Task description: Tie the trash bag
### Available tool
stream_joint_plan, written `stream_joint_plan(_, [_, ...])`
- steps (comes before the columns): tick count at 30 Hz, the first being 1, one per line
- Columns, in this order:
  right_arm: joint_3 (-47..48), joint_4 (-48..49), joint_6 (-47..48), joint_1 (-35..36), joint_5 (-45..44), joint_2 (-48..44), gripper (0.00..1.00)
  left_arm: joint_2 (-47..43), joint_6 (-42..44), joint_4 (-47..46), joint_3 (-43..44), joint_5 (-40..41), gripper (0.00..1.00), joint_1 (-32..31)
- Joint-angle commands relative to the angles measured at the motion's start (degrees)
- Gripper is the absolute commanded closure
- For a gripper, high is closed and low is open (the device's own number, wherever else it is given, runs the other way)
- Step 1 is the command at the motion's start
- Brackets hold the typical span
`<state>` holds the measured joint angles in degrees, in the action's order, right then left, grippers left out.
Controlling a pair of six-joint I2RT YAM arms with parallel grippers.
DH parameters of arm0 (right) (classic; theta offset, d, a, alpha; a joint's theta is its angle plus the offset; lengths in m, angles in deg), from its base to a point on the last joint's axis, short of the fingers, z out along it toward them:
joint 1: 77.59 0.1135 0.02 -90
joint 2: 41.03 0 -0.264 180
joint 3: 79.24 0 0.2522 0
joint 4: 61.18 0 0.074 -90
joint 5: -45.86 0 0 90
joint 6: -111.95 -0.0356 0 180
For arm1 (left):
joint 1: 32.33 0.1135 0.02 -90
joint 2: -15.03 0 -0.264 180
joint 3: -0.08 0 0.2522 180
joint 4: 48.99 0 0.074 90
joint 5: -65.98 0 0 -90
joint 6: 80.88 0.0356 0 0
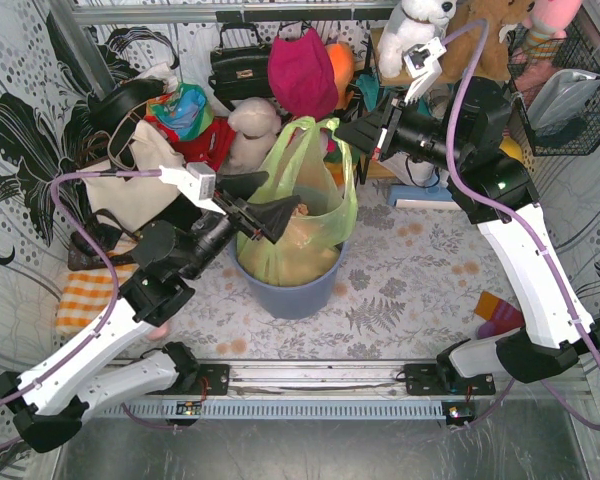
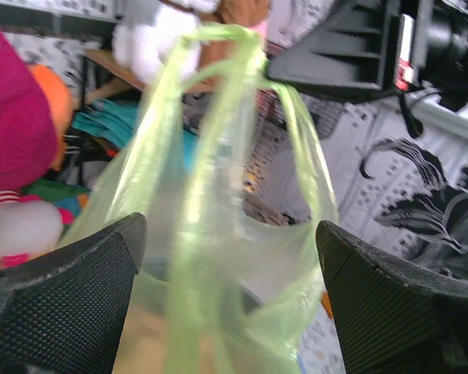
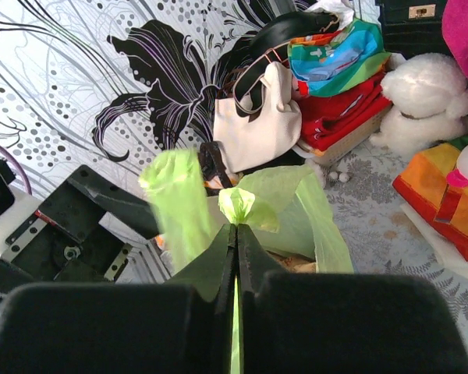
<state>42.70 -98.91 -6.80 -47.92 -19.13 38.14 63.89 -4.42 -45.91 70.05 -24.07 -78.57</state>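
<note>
The lime-green trash bag [image 1: 305, 190] stands in a blue-grey round bin [image 1: 295, 290] at the table's middle, with tan paper showing through it. My right gripper [image 1: 340, 128] is shut on one loop handle and holds it up at the bag's far right; in the right wrist view the green plastic [image 3: 249, 204] bunches out past the closed tips of that gripper [image 3: 236, 227]. My left gripper [image 1: 280, 196] stands open at the bag's left side. In the left wrist view the stretched handles [image 2: 210, 156] rise between its spread fingers [image 2: 70, 288], which do not pinch them.
A cream tote bag [image 1: 140, 180] with black straps leans at the back left beside a black handbag [image 1: 238, 65] and soft toys [image 1: 255, 125]. A wire basket [image 1: 565, 85] hangs at the right. An orange checked cloth [image 1: 85, 295] lies at the left edge.
</note>
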Motion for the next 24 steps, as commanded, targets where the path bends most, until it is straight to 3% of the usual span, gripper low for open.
stream_joint_plan(1, [-0.46,0.70,2.24,0.22,0.94,-2.01,1.00,-0.58,3.68,-6.62,-1.45,12.02,0.02,-0.42])
stream_joint_plan(6, [-2.92,5.87,1.52,0.22,8.31,-3.46,1.00,-0.10,3.70,-8.88,-1.16,12.93,0.02,-0.55])
stream_joint_plan(10, [-4.50,11.31,-0.27,0.21,13.08,-4.41,1.00,-1.43,2.88,-10.23,0.21,9.09,0.02,-0.87])
stream_joint_plan(24, [-5.46,13.56,-0.37,0.25,13.26,-4.47,1.00,0.57,-6.17,5.21,17.28,-30.96,0.02,-0.87])
